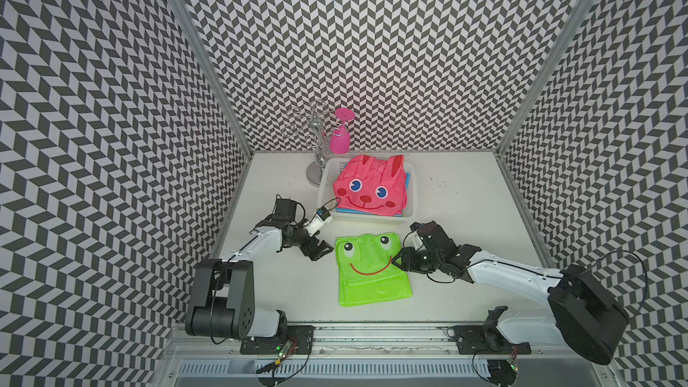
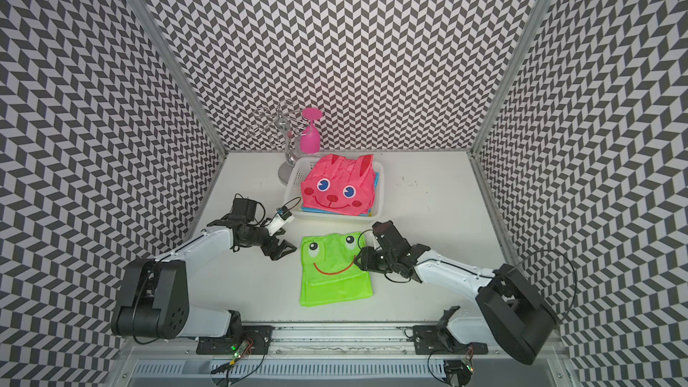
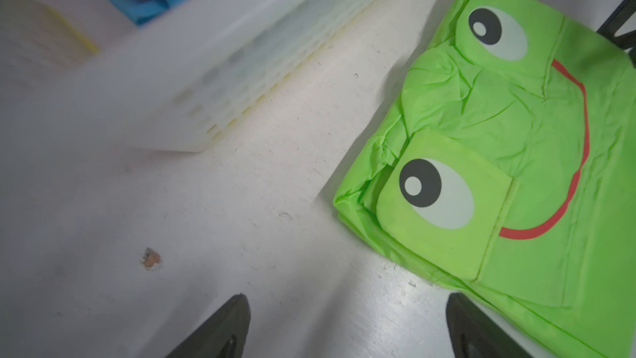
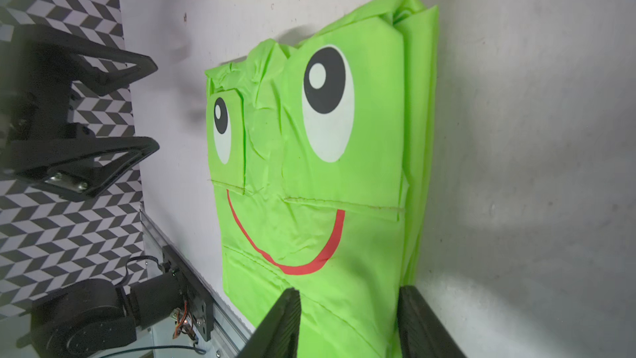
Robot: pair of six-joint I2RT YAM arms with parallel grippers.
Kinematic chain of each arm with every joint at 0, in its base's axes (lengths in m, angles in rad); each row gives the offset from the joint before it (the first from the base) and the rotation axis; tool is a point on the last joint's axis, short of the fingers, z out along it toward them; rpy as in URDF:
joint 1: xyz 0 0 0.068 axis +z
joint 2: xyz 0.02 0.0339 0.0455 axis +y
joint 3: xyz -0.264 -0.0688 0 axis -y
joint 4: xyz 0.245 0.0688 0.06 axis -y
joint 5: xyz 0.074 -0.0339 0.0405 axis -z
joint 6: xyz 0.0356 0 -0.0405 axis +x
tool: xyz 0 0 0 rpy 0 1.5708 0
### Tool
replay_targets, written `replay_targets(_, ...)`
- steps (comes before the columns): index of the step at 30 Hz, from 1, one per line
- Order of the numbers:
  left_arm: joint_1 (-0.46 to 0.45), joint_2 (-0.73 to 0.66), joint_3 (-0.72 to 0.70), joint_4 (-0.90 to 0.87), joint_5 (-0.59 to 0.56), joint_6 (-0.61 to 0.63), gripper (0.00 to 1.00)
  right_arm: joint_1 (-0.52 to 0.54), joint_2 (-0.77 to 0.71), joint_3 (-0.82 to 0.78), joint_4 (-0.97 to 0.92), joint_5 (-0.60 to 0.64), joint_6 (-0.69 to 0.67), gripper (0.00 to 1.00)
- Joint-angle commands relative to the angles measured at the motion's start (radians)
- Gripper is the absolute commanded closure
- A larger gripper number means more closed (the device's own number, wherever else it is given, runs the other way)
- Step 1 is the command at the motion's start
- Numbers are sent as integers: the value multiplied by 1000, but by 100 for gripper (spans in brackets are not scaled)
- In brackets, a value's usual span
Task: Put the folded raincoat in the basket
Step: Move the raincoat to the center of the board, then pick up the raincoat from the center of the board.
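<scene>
— So, raincoats: how many?
— Two with faces. One green frog raincoat (image 1: 372,273), folded, lies flat on the white table (image 1: 465,217), just in front of the basket (image 1: 325,184) and outside it. One pink rabbit raincoat (image 1: 366,188) is inside the basket, on a blue folded layer (image 3: 148,5).
— Baskets?
— One, white, lattice-sided. Behind it, one metal glass rack (image 1: 316,132) with one pink goblet (image 1: 340,141) hanging upside down. Both top views show these; neither wrist view does.
— Grippers?
— Two. Left gripper (image 1: 323,253): jaws wide apart, nothing in them, near the frog's nearer edge, not touching it. Right gripper (image 1: 396,259): jaws partly parted at the opposite edge, not closed on the cloth. The right wrist view shows that edge lying between its fingers (image 4: 282,322).
— Anything only a wrist view gives?
— Left wrist: a yellow strip (image 3: 74,32) beside the blue, too blurred to name.
</scene>
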State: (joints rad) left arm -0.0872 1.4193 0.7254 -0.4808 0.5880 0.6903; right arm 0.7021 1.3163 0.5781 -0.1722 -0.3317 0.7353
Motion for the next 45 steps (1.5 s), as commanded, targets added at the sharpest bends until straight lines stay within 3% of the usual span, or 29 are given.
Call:
replay_targets(1,-35,-11,-20,-16,6,26,8,-26,10,34,-71,-23,-98,49)
replay_targets(8,-158,-24,-61,-18,-24,97,9,-38,75,1,-53,-82,-149,51)
replay_targets(14,-182,-13,-83,5,-58,158,9,-35,150,1,-8,-152,-169,58)
replay_targets(20,-231,11,-102,75,-125,164,9,-27,235,2,43,-186,-177,59)
replay_targets(21,-232,18,-102,80,-126,163,10,-27,243,0,55,-275,-201,66)
replay_targets(26,-231,33,-106,86,-124,192,10,-27,249,-24,145,-375,-210,97)
replay_targets(31,-153,24,-43,-13,-54,245,9,-23,200,-40,232,-455,-206,100)
replay_targets(35,-28,15,82,-178,88,307,7,14,134,-22,212,-404,-258,100)
replay_targets(38,14,5,169,-280,151,347,7,105,110,33,151,-390,-269,100)
replay_targets(39,16,-1,191,-302,159,354,7,139,111,54,119,-177,-439,100)
replay_targets(45,11,-31,225,-329,195,431,5,233,116,131,83,0,-588,100)
